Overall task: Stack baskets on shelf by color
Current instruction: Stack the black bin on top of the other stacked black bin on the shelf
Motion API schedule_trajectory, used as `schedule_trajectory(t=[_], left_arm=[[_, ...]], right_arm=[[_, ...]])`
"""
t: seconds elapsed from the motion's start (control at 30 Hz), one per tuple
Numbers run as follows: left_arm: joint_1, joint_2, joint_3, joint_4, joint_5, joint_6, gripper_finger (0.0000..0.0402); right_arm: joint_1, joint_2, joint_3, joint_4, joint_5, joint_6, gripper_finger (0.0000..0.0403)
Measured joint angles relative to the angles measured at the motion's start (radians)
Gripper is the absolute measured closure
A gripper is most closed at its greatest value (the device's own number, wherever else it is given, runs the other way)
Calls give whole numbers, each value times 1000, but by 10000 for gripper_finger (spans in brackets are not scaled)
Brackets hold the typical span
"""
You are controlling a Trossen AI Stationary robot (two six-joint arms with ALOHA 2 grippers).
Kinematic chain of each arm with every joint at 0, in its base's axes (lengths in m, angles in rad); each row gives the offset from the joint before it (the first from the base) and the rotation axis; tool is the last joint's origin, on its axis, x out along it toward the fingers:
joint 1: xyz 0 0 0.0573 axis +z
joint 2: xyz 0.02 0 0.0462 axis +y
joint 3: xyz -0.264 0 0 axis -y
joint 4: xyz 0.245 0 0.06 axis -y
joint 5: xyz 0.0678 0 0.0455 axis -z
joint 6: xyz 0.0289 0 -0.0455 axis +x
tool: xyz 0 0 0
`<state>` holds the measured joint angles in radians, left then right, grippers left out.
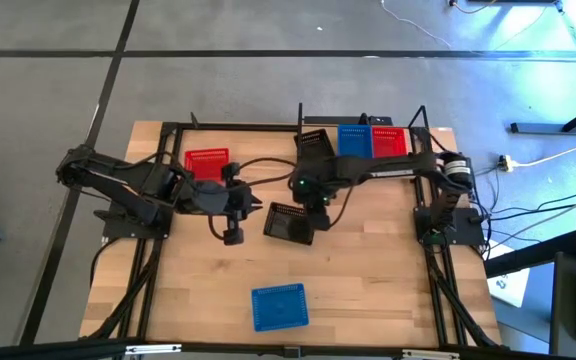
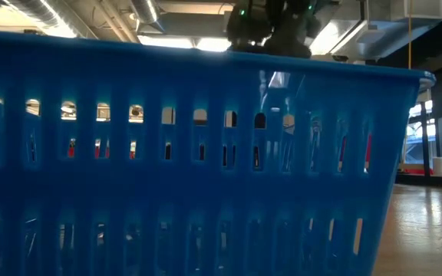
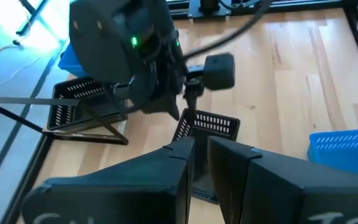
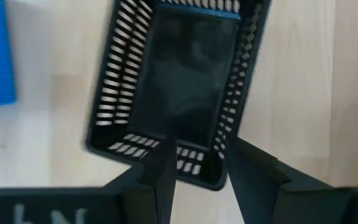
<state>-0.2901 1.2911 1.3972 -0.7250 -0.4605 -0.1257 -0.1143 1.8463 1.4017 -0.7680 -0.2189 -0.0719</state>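
Low view is almost filled by the wall of a blue basket [image 2: 190, 176] standing right before the lens; from overhead this same basket [image 1: 279, 306] lies alone on the wooden table [image 1: 388, 280], well apart from the shelf [image 1: 268, 128] and nearest the front edge. Farther in, about midway between that basket and the shelf, a loose black basket [image 1: 290, 222] lies tilted, and the right gripper [image 1: 313, 205] sits over its rim; the right wrist view shows its two fingers [image 4: 160, 177] spread apart above the basket's near right corner, not yet pressed on it. Just beside it, on the side away from the shelf's stacks, the left gripper [image 1: 232, 235] hovers with its fingers [image 3: 179, 168] nearly together, holding nothing. On the shelf, a red basket [image 1: 206, 161] sits alone, while another black basket [image 1: 314, 143], blue basket [image 1: 354, 140] and red basket [image 1: 389, 141] stand side by side.
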Motion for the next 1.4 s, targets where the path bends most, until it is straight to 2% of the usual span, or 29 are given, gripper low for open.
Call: schedule_trajectory(t=[0.2,0.37,0.6,0.7,0.8,0.87,1.13,1.27,1.4], left_arm=[[0,0,0,2,0,-29,365],[0,0,0,3,1,-29,365],[0,0,0,3,1,-29,365],[0,0,0,3,1,-29,365],[0,0,0,3,1,-29,365],[0,0,0,3,1,-29,365],[-10,0,0,3,-6,1,365],[-39,1,0,3,-123,73,365],[-61,1,0,0,-184,108,365]], right_arm=[[0,56,0,28,24,-13,268],[0,85,0,52,86,-13,268],[-1,120,0,49,76,-6,270],[-2,125,0,49,61,39,299],[-1,124,0,58,60,103,372],[-2,124,11,42,60,155,388],[21,116,183,-208,64,298,396],[62,98,311,-358,85,311,398],[95,54,417,-504,178,373,398]])
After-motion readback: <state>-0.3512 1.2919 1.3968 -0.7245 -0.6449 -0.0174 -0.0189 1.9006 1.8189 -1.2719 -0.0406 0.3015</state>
